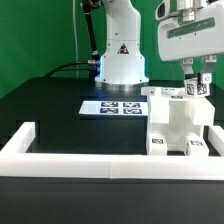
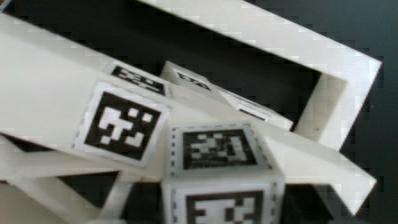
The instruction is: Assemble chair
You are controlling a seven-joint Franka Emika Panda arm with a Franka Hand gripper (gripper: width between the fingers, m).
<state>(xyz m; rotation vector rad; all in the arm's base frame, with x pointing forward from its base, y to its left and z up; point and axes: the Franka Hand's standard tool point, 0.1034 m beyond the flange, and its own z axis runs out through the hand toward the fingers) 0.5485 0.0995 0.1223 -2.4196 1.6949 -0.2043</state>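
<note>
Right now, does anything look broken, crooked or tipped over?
Yes, the chair is tipped over. The chair lies on its front just behind the white barrier wall. The gripper is shut on its top part, and the marker board lies flat on the table.

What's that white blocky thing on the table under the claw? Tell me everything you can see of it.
A half-built chair of matte white plastic-looking blocks, carrying black-and-white square tags. It lies on the black table, beside the low white wall. The gripper is shut on a tagged piece at its top.
</note>
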